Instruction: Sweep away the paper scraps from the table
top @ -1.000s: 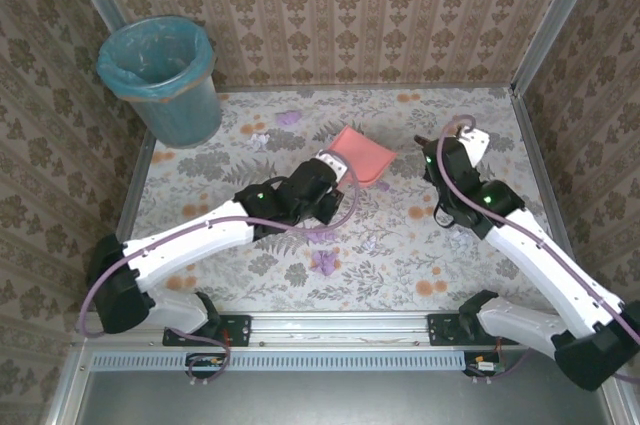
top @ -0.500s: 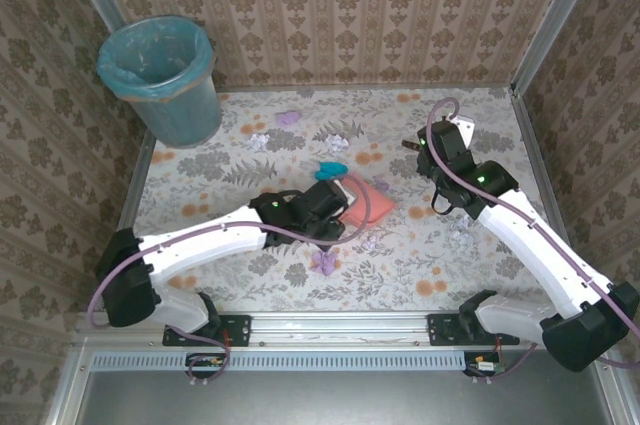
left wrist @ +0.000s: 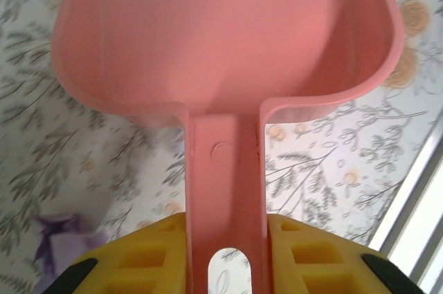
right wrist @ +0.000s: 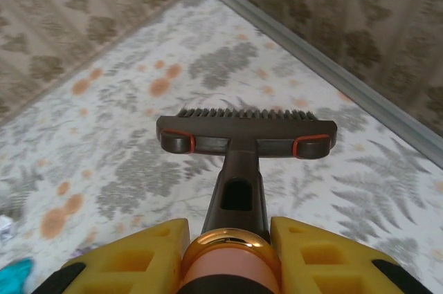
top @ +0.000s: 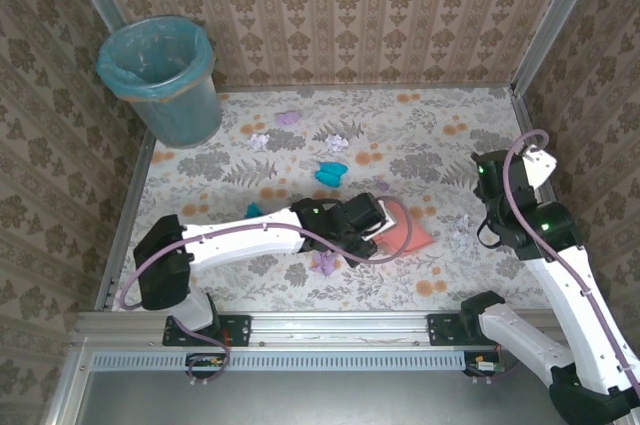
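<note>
The table with its fern-and-flower cloth is boxed in by brown patterned walls. A teal-lined bin stands at its far left corner.

The left arm stretches low across the near middle. The left pincer is clamped on the handle of a pink dustpan. In the left wrist view the yellow fingers press both sides of the handle, and the pan's scoop opens away over the cloth. The dustpan is held right of centre above the table.

The right arm stands at the right edge, with the right pincer near the right wall. In the right wrist view it is closed on the handle of a dark brush, whose head points towards the far right corner above bare cloth.

The scraps lie scattered on the table:
- a teal wad sits at centre, just beyond the left arm
- a smaller teal bit lies beside the arm's left side
- a purple wad lies near the front edge, just near of the arm
- a lilac wad lies close to the far wall
- pale wads lie near the bin
- one pale scrap lies between the dustpan and the right arm
</note>
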`<act>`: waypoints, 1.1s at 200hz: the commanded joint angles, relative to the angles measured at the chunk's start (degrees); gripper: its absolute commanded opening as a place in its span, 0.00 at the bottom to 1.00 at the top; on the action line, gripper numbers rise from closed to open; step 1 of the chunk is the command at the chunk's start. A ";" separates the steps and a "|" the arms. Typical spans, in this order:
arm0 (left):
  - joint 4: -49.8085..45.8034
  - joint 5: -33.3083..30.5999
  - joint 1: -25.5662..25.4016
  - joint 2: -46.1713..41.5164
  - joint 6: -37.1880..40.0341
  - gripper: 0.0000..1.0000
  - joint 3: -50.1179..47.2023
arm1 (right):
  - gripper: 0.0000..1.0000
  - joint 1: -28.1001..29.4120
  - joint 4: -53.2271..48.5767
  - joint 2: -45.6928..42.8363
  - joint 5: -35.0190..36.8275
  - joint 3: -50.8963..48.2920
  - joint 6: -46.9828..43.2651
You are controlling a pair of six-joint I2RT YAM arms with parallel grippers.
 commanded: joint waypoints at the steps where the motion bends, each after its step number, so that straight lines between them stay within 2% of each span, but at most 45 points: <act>1: -0.11 2.67 -1.35 2.43 2.62 0.00 2.73 | 0.00 -2.19 -9.82 0.66 2.17 0.49 6.58; 81: 0.54 4.10 -1.97 12.95 2.57 0.00 9.09 | 0.00 -4.15 -14.33 3.35 1.58 -1.60 7.52; 125: -0.05 3.36 -1.98 15.65 2.95 0.00 11.25 | 0.00 -4.08 -13.01 3.61 -2.16 -5.12 6.25; 173: -0.32 1.94 -1.98 17.97 2.51 0.00 12.64 | 0.00 -4.02 -12.82 1.53 -8.90 -6.71 4.31; 220: 0.61 1.97 -1.98 19.12 1.94 0.00 13.29 | 0.00 -3.84 -12.32 -2.14 -18.42 -8.11 5.24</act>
